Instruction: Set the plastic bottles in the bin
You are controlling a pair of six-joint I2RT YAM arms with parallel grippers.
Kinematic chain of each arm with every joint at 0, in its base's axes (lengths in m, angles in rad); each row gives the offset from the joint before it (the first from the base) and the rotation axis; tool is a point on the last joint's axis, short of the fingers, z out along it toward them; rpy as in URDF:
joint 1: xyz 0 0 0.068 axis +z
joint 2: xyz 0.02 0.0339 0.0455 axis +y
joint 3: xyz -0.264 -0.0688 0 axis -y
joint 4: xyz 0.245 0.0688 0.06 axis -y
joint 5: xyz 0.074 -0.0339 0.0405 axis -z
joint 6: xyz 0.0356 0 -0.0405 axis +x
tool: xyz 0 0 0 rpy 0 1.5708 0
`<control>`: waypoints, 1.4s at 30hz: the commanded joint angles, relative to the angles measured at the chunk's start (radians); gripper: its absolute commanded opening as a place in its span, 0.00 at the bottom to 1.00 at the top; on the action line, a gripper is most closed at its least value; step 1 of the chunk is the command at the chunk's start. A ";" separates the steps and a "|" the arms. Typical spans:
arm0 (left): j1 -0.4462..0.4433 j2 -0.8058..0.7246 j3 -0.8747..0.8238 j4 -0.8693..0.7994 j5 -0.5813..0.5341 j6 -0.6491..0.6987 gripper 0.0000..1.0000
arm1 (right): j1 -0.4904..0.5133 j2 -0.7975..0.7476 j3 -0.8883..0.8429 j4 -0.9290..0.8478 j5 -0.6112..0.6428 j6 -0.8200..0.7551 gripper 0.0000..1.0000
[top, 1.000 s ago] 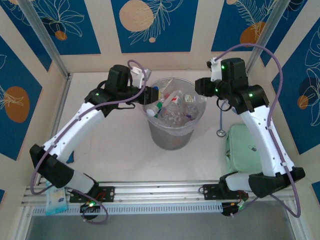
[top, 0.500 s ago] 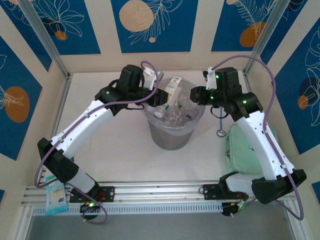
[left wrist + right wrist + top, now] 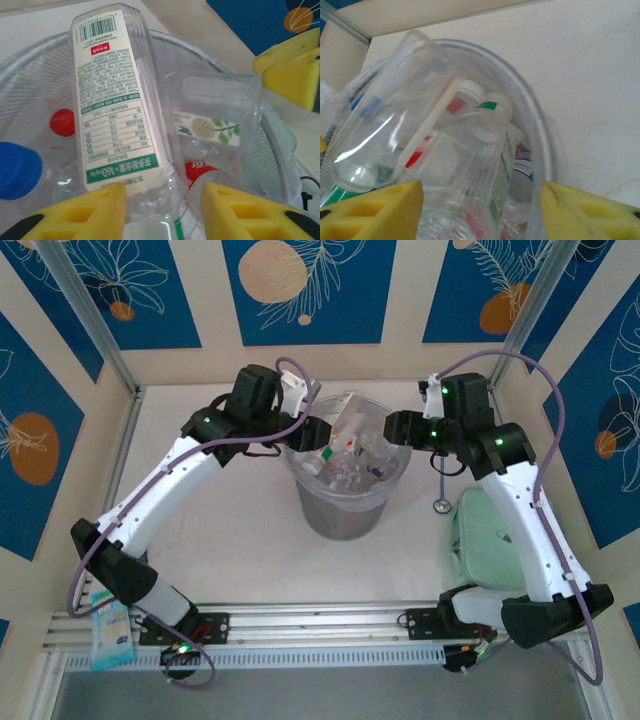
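Note:
The bin (image 3: pixel 340 512) stands mid-table, holding several clear plastic bottles. A cream-and-green labelled bottle (image 3: pixel 345 426) leans up out of the pile. In the left wrist view this bottle (image 3: pixel 114 107) lies just beyond my open left gripper (image 3: pixel 162 212), with a red-labelled bottle (image 3: pixel 200 172) and a leaf-labelled bottle (image 3: pixel 215 127) beside it. My left gripper (image 3: pixel 310 432) hangs over the bin's left rim. Over the right rim, my right gripper (image 3: pixel 392 428) is open wide. Below the right gripper (image 3: pixel 482 212) lie clear bottles (image 3: pixel 470 165) inside the bin rim (image 3: pixel 540 145).
A pale green case (image 3: pixel 490 540) lies right of the bin beside the right arm. A blue-grey rod with a round metal end (image 3: pixel 440 505) rests between them. A blue-and-white packet (image 3: pixel 108 635) sits at the near left edge. Walls close in behind and at both sides.
The left gripper has stayed over the bin's rim. The right gripper has come down closer to the right rim. The cream-labelled bottle has shifted in the pile.

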 commanded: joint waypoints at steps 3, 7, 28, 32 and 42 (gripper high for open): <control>0.060 -0.061 0.019 -0.026 -0.002 0.026 0.46 | -0.079 -0.050 -0.006 -0.111 -0.101 0.053 0.79; 0.133 -0.096 -0.025 0.029 0.052 -0.002 0.49 | -0.097 -0.090 -0.047 -0.122 -0.170 0.070 0.79; 0.492 -0.341 -0.362 0.094 -0.131 -0.030 0.95 | -0.029 -0.024 -0.267 0.228 -0.437 0.218 0.73; 0.525 -0.368 -0.375 0.055 -0.196 0.010 1.00 | 0.008 0.024 -0.266 0.290 -0.436 0.225 0.73; 0.583 -0.407 -0.477 0.073 -0.342 0.017 1.00 | 0.011 -0.082 -0.202 0.211 -0.125 0.056 0.99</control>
